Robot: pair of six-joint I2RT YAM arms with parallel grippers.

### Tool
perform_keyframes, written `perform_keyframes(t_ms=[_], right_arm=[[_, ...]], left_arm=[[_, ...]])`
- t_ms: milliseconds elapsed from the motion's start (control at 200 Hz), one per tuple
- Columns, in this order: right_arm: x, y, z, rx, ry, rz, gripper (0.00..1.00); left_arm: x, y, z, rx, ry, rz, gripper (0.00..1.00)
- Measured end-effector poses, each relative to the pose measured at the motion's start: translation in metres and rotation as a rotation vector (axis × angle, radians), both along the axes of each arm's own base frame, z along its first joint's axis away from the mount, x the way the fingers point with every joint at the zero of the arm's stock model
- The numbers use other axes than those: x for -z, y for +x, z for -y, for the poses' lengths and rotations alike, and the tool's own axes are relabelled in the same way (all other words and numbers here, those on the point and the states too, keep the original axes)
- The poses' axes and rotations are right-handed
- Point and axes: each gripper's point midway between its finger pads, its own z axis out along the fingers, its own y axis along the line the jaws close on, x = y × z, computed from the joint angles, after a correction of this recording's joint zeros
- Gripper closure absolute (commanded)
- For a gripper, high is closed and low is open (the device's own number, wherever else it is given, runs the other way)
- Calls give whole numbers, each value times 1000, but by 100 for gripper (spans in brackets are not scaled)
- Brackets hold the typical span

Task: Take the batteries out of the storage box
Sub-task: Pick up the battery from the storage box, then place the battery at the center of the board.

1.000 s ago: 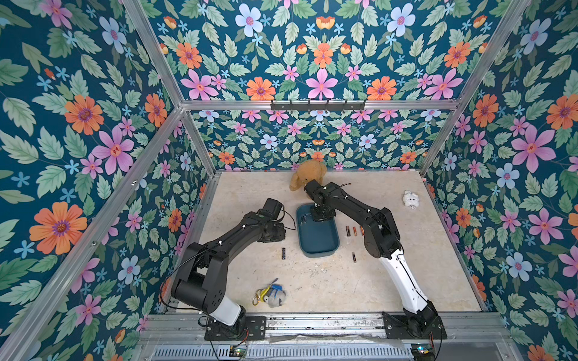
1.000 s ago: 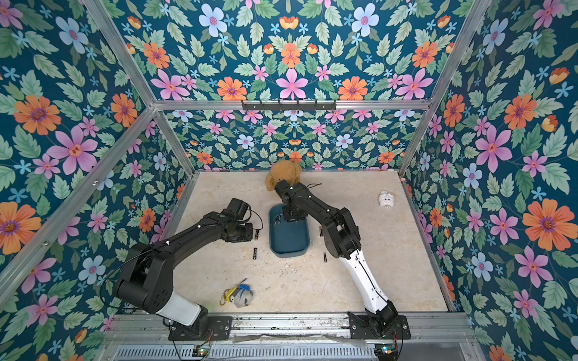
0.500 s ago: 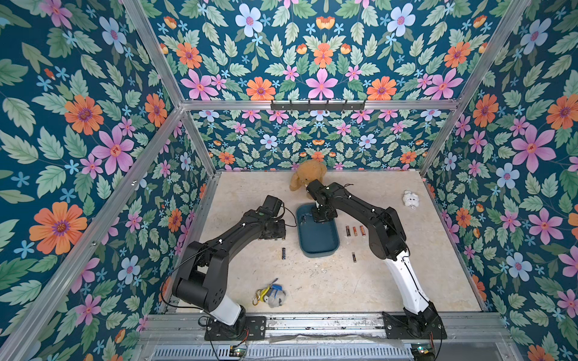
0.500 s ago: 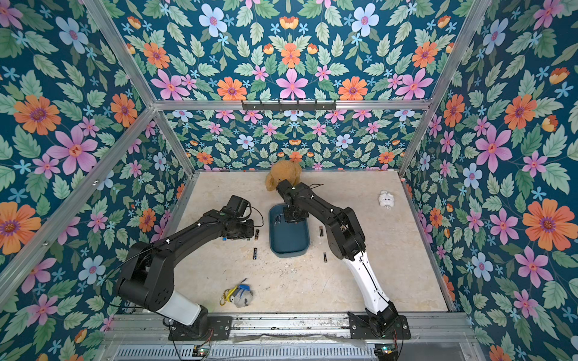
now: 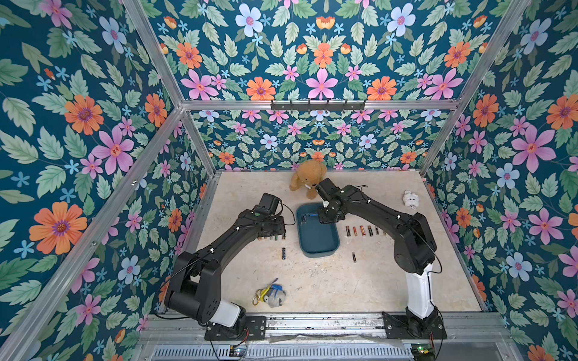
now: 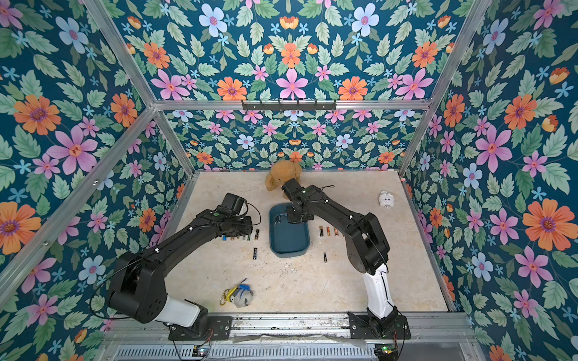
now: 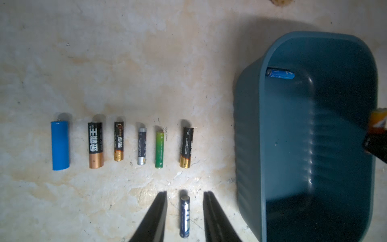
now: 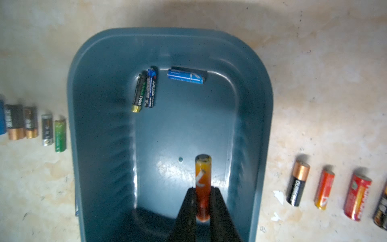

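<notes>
Change: our right claw (image 8: 202, 188) has barely shifted over the box's far half. It is clamped on a slim orange battery (image 8: 202, 174), so we judge one more cell is about to leave.
Box: the shallow teal plastic storage box (image 8: 266, 117) holds three loose cells at its far end: a blue cell (image 8: 187, 75) and a touching black-and-blue pair (image 8: 144, 90).
Left claw (image 7: 185, 191): jaws apart, straddling a thin dark-blue cell (image 7: 184, 218) on the beige table (image 7: 125, 62) left of the box, gripping nothing.
</notes>
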Motion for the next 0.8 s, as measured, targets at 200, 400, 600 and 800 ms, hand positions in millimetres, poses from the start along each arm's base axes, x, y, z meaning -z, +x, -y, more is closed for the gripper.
perform_keyframes(t_ms=[200,400,600,800], right_arm=[[-26,-24,24,32,40,46,87],[-24,-63,64,72,20,47,87],[-6,-93,104,138,5,49,87],[20,-111,137,205,-12,33,87]], left_arm=[[-11,-6,-5,-25,-7,23,64],[-11,-13,-9,-29,-3,19,64],[-12,-16,-10,-27,-6,28,64],[-6,-22,-9,-19,-3,19,64]])
